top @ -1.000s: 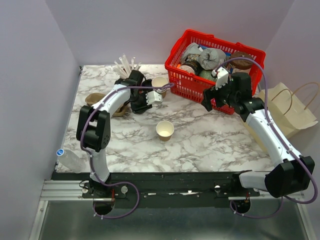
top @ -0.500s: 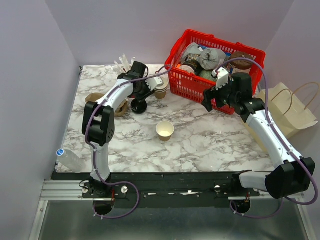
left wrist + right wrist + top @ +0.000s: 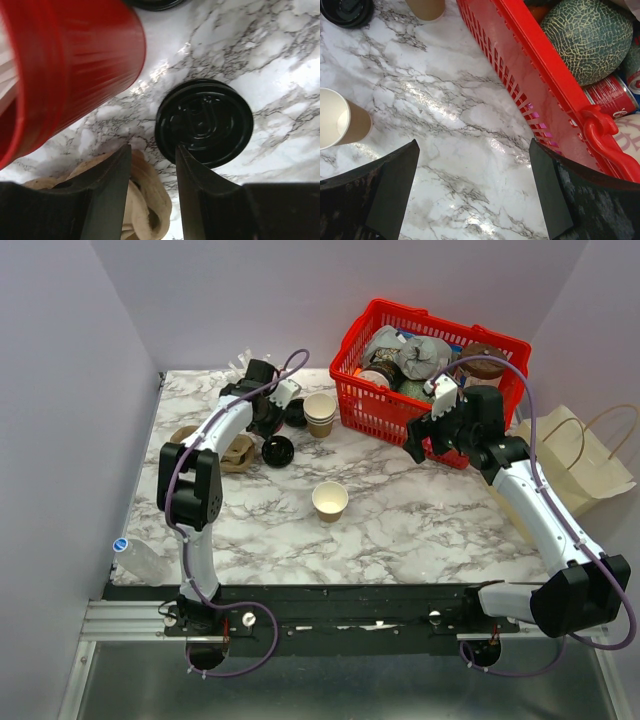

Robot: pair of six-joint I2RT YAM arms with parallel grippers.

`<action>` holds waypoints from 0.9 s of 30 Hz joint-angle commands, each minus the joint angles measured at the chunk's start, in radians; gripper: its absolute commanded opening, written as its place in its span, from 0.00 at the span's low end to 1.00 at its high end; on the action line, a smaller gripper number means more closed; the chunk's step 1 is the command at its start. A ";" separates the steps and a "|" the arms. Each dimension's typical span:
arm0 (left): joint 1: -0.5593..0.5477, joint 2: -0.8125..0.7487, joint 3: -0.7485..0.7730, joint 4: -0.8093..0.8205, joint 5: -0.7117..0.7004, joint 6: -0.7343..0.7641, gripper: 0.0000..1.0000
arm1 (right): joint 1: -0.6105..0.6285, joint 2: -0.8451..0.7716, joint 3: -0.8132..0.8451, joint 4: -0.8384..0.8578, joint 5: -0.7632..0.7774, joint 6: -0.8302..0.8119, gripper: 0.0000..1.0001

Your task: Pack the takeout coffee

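The brown kraft takeout cup (image 3: 330, 500) stands upright and open-topped mid-table; it also shows at the left edge of the right wrist view (image 3: 340, 125). My left gripper (image 3: 266, 420) is at the back left, next to the red straw cup (image 3: 65, 65). Its jaws (image 3: 152, 150) are slightly apart and empty, above a black lid (image 3: 204, 122) and the tan cardboard carrier (image 3: 145, 200). My right gripper (image 3: 420, 440) hangs wide open and empty (image 3: 472, 145) over bare marble beside the red basket (image 3: 520, 60).
The basket (image 3: 352, 340) at the back right holds cans, a melon and other goods. A stack of cream cups (image 3: 320, 412) stands to its left, with two black lids (image 3: 277, 450) nearby. A paper bag (image 3: 585, 465) lies at the right, a plastic bottle (image 3: 140, 558) at the front left.
My left gripper has moved from beside the cream cup stack back and to the left, towards the red straw cup. The stack stands alone. The right arm has not moved.
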 commanded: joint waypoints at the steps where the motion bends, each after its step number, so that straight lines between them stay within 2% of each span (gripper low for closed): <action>1: 0.022 0.014 0.036 -0.031 -0.025 -0.054 0.49 | 0.002 0.007 0.012 -0.011 -0.020 -0.004 1.00; 15: 0.059 0.111 0.093 -0.054 0.094 -0.071 0.46 | -0.001 -0.008 -0.005 -0.011 -0.012 -0.006 1.00; 27: 0.059 0.128 0.085 -0.053 0.131 -0.065 0.38 | 0.000 -0.008 -0.011 -0.009 -0.006 -0.010 1.00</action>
